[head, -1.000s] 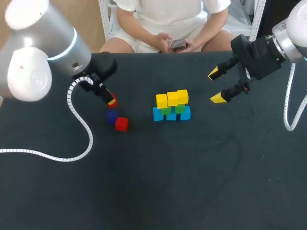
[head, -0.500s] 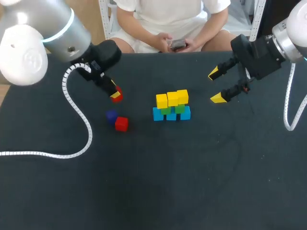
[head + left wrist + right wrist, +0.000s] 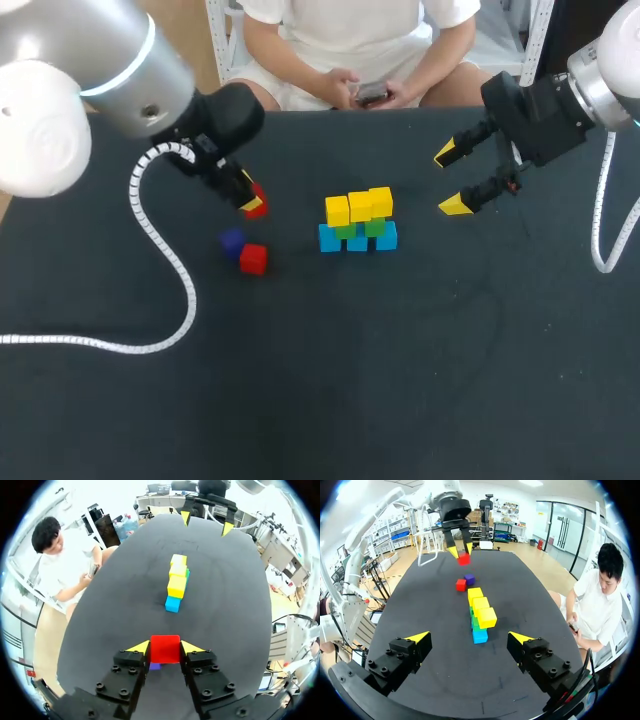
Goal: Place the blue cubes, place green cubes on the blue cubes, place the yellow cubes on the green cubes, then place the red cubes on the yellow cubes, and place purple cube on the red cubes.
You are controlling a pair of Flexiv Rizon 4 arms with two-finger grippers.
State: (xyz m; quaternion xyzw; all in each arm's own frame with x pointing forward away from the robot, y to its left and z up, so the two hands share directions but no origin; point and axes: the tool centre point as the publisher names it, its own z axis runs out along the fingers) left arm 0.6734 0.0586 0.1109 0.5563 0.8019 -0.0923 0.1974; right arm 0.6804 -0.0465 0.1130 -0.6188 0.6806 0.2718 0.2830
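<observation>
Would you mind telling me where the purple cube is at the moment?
In the head view the purple cube lies on the table left of the cube stack, right beside a loose red cube.

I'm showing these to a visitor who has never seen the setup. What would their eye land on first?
The bright cube stack at the table's middle: blue cubes at the base, green cubes above, yellow cubes on top. Next, the left gripper, raised beside the stack, shut on a red cube, with a second red cube and a purple cube loose on the table near it. The right gripper hangs open on the stack's other side.
</observation>
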